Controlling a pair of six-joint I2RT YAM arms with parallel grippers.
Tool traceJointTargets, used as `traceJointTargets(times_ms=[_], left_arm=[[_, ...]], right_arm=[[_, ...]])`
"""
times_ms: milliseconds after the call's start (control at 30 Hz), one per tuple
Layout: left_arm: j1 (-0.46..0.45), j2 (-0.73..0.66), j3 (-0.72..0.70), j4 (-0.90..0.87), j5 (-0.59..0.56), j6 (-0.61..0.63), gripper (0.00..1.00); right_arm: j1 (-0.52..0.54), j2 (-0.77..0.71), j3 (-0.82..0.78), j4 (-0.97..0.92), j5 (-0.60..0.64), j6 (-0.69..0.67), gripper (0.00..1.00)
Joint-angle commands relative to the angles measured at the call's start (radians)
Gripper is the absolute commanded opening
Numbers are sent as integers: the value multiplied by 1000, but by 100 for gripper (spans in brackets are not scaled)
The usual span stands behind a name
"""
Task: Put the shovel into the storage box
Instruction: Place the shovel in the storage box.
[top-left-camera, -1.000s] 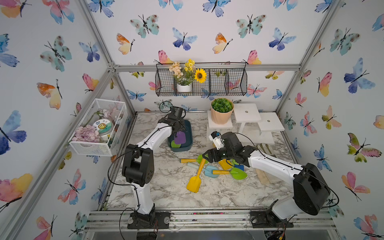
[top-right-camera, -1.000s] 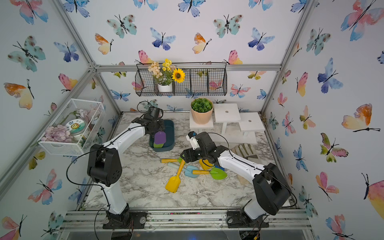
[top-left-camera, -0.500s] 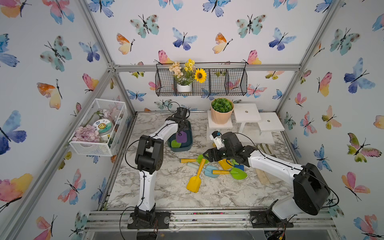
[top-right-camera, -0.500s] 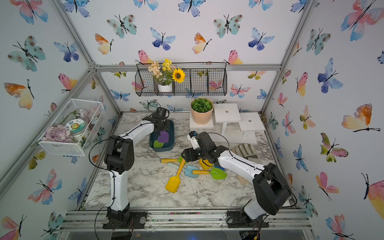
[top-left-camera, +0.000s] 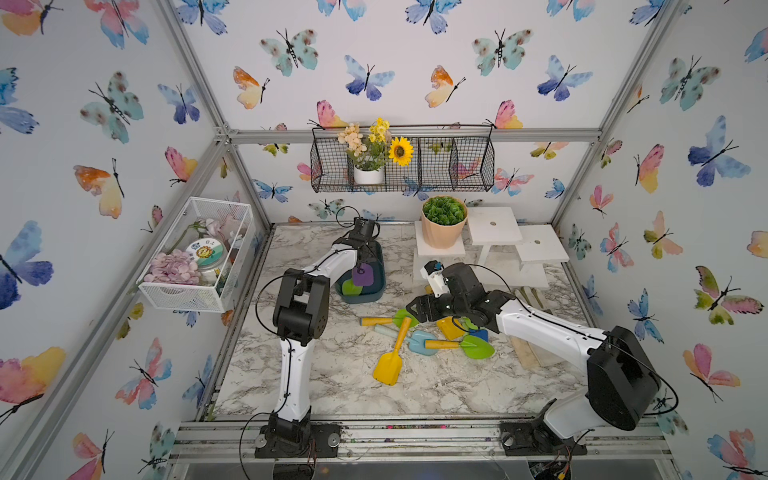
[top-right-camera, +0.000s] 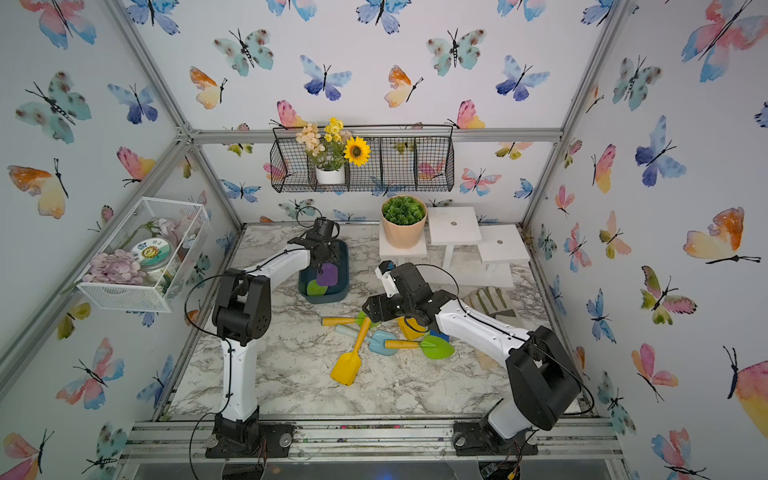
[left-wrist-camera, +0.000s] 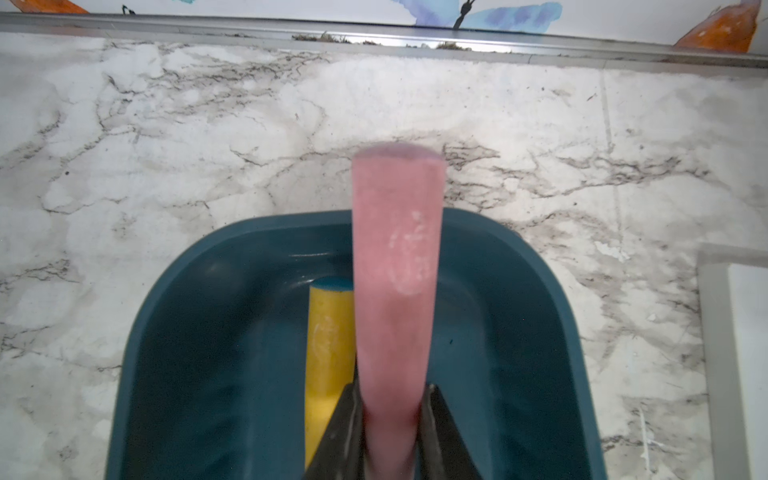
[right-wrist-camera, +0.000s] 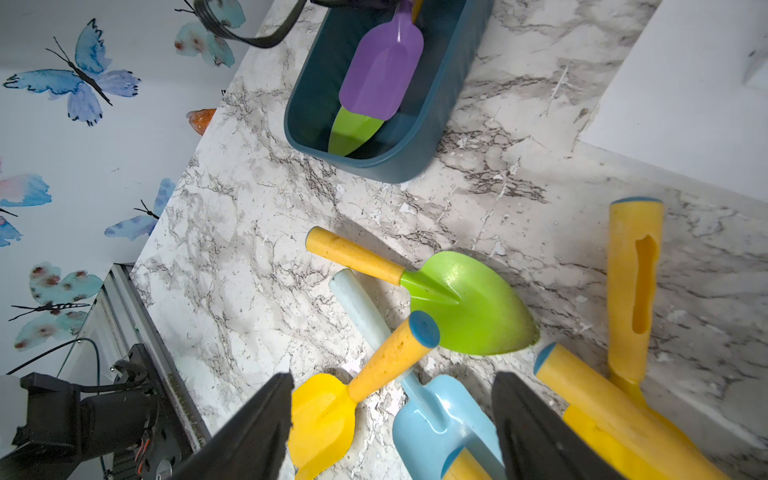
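The storage box (top-left-camera: 362, 297) (top-right-camera: 328, 297), a dark teal bin, sits at the back left of the marble table. My left gripper (top-left-camera: 365, 254) (left-wrist-camera: 390, 415) is shut on the pink handle (left-wrist-camera: 395, 257) of a purple shovel (top-left-camera: 362, 275) (right-wrist-camera: 382, 75). Its blade hangs inside the box above a green blade (right-wrist-camera: 353, 129). A yellow handle (left-wrist-camera: 328, 340) lies in the box too. My right gripper (top-left-camera: 415, 309) (right-wrist-camera: 390, 415) stands open and empty over a pile of shovels: yellow (top-left-camera: 388, 361), light blue (top-left-camera: 419, 343) and green (top-left-camera: 473, 345).
A white wire basket (top-left-camera: 195, 257) hangs on the left wall and a black wire basket (top-left-camera: 403, 166) with flowers on the back wall. A potted plant (top-left-camera: 444, 222) and white stands (top-left-camera: 494, 226) fill the back right. Gloves (top-right-camera: 490, 301) lie behind the right arm.
The left arm's elbow has swung in toward the box, and the gripper has shifted slightly to the right with the purple shovel still over the box. The right arm has not moved.
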Motion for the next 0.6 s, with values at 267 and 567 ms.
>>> traceJointTargets(times_ms=[267, 567], left_arm=[[4, -15, -45, 15, -40, -24, 33], [3, -129, -116, 10, -14, -47, 38]], right_arm=[[4, -3, 18, -19, 33, 11, 80], [4, 5, 32, -9, 17, -7, 80]])
